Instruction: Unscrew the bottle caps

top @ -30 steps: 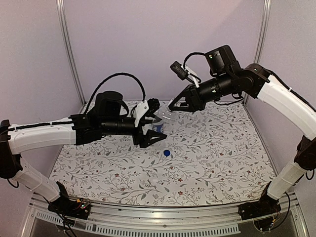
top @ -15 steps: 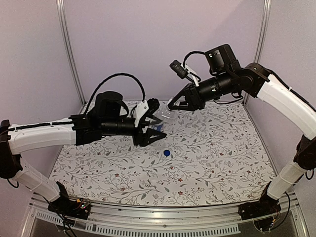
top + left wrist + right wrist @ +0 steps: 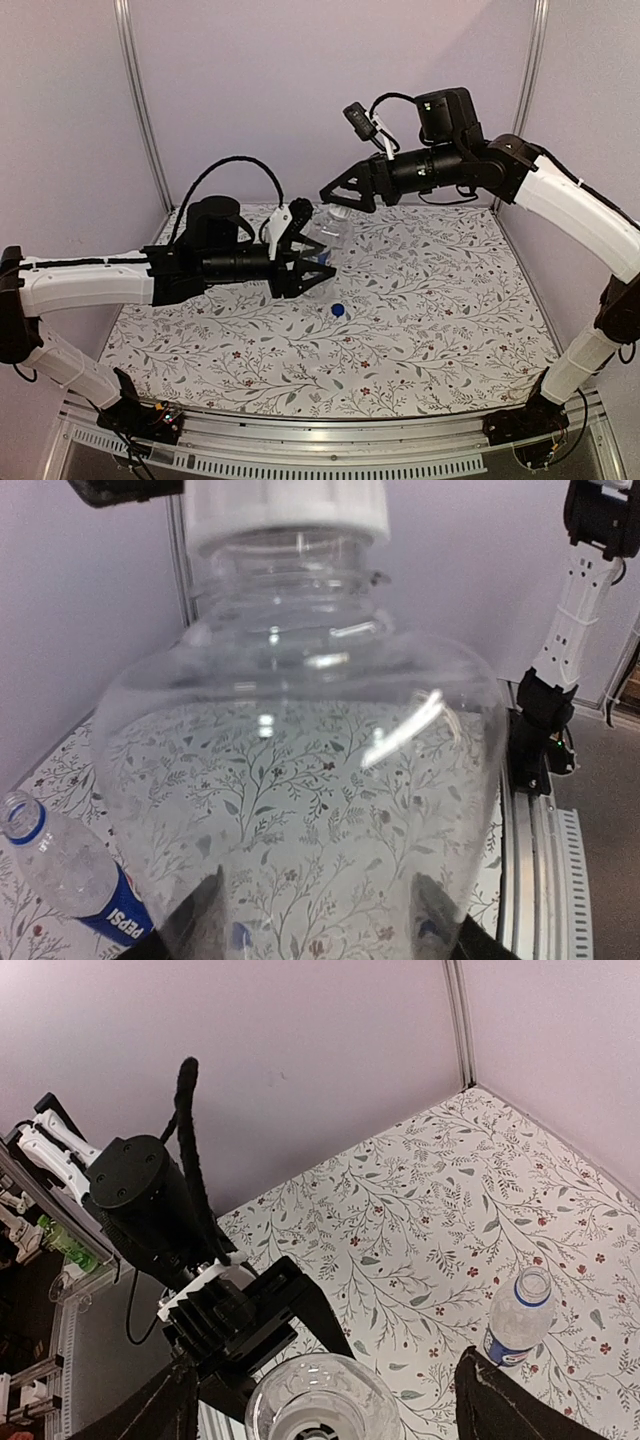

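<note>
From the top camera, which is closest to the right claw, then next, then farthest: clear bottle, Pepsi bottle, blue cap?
1. The clear bottle, just under the right claw.
2. The Pepsi bottle, standing beside the left claw.
3. The blue cap, loose on the table, nearer the front.

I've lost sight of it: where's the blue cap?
Top view: the blue cap lies loose on the table, about mid-table, just nearside of the left hand, which holds the clear bottle.

Floral table cover, lilac walls
</note>
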